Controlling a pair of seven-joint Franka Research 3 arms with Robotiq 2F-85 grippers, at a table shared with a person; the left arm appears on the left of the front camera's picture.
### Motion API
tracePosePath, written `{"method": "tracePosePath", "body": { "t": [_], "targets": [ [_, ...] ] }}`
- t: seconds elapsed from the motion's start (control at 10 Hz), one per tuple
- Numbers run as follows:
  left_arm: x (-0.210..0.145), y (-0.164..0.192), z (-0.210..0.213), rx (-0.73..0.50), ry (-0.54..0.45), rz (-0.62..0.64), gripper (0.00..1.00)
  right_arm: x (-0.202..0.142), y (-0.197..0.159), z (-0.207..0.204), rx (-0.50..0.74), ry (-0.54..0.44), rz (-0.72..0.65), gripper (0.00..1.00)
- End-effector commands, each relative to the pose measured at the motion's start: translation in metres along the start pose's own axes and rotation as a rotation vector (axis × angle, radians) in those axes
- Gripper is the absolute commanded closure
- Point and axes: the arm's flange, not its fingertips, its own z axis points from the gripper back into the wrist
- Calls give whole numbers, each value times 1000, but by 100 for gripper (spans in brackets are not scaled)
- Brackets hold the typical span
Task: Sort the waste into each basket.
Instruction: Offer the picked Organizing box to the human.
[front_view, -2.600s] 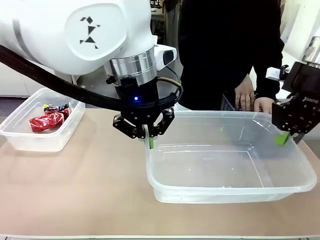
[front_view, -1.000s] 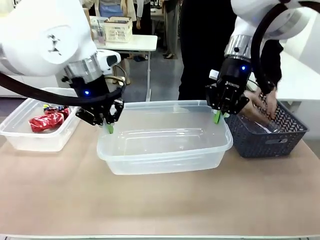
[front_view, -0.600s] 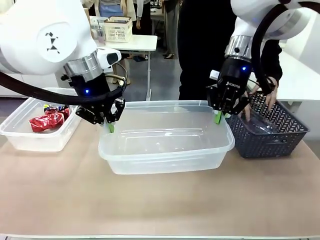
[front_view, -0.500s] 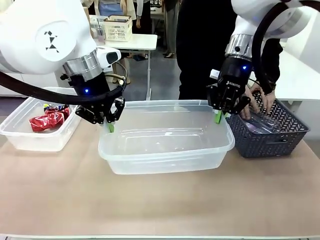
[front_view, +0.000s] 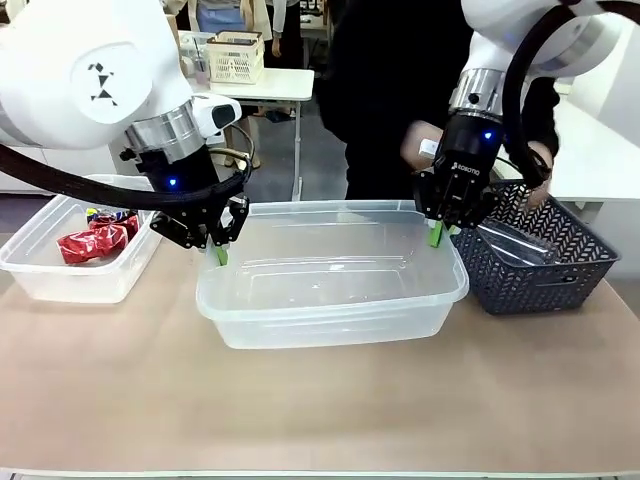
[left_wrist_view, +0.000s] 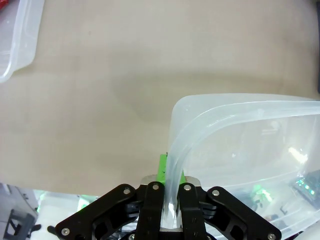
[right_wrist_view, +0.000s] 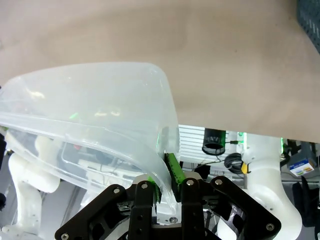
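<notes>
The big tub is pinched at both ends.
The left gripper and right gripper squeeze its rim (bare table lies open in front).

The middle tub stands between the left tub holding wrappers and the lattice basket on its right.

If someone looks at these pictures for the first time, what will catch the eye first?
The clear tub in the middle of the table, its rim pinched at opposite ends by the left gripper and the right gripper. Then the red wrappers in the second clear tub at the left, and the dark grey basket at the right.
</notes>
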Motion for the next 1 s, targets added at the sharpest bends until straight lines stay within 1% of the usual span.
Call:
{"method": "tracePosePath", "body": {
  "t": [0.0, 0.9],
  "targets": [
    [-3, 0, -1, 13, -9, 7, 96, -2, 2, 4, 13, -1, 13, 92],
    [-3, 0, -1, 13, -9, 7, 96, -2, 2, 4, 13, -1, 13, 92]
  ]
}}
